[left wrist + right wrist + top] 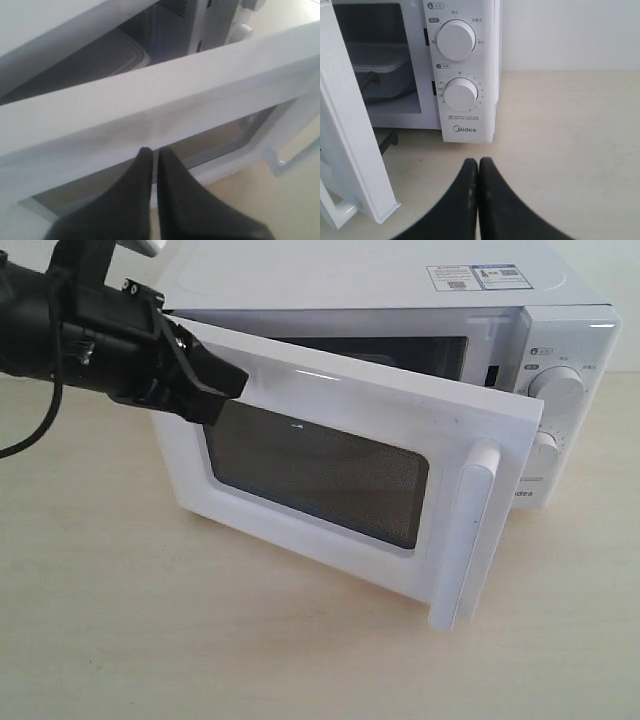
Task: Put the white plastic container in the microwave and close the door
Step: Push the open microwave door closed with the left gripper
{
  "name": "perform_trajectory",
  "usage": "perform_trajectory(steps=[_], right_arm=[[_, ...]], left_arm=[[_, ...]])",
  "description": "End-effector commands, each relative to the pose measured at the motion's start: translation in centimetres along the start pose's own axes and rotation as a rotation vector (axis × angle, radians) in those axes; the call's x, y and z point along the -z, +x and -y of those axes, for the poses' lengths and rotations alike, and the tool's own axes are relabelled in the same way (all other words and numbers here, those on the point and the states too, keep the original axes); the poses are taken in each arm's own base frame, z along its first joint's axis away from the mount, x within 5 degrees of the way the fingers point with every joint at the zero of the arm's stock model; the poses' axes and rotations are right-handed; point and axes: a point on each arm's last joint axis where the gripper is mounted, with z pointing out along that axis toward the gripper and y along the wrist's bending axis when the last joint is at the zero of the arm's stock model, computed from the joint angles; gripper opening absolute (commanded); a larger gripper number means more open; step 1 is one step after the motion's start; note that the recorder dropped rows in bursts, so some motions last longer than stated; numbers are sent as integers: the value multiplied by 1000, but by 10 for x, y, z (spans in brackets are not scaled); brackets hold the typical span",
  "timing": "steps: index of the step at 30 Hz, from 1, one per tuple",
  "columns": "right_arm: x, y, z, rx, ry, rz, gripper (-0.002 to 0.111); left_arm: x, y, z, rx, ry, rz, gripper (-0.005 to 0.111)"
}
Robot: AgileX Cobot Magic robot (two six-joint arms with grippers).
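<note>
Container placement looked finished: the white plastic container (pixel 379 74) sat inside the microwave (pixel 350 285), toward the right of the cavity, lid on and level. It appeared light, thin-walled and smooth, so it would slide easily if bumped, though nothing needed to take hold of it again. What mattered was the door (pixel 350 400), which stood partly open, hinged on the left with its free right edge swung toward the near side. It looked like a stiff, light panel that would swing freely and need a firm last press to latch. A flat push on the white frame would serve best. The vertical handle (pixel 465 540) at the free edge offered the most leverage. The left gripper (pixel 218 392) had its fingers pressed together on nothing, tips at the door's upper left corner near the hinge, seemingly touching the outer face. The right gripper (pixel 478 162) was likewise closed and empty, hanging over the table (pixel 150 640) near the dials (pixel 456 41), well apart from the door.
</note>
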Motion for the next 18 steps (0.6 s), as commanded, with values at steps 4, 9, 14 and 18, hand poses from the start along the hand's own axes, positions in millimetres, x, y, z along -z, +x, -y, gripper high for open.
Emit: perform_trajectory(steps=[4, 9, 14, 18], right_arm=[[0, -4, 0, -1, 6, 38, 0], [0, -4, 0, -1, 6, 38, 0], [0, -4, 0, -1, 6, 38, 0], [0, -4, 0, -1, 6, 38, 0]], left_arm=[[-12, -3, -13, 16, -116, 55, 4], [-8, -11, -18, 67, -177, 123, 4], [-2, -25, -12, 52, -107, 137, 4], [6, -36, -4, 63, -25, 151, 4]])
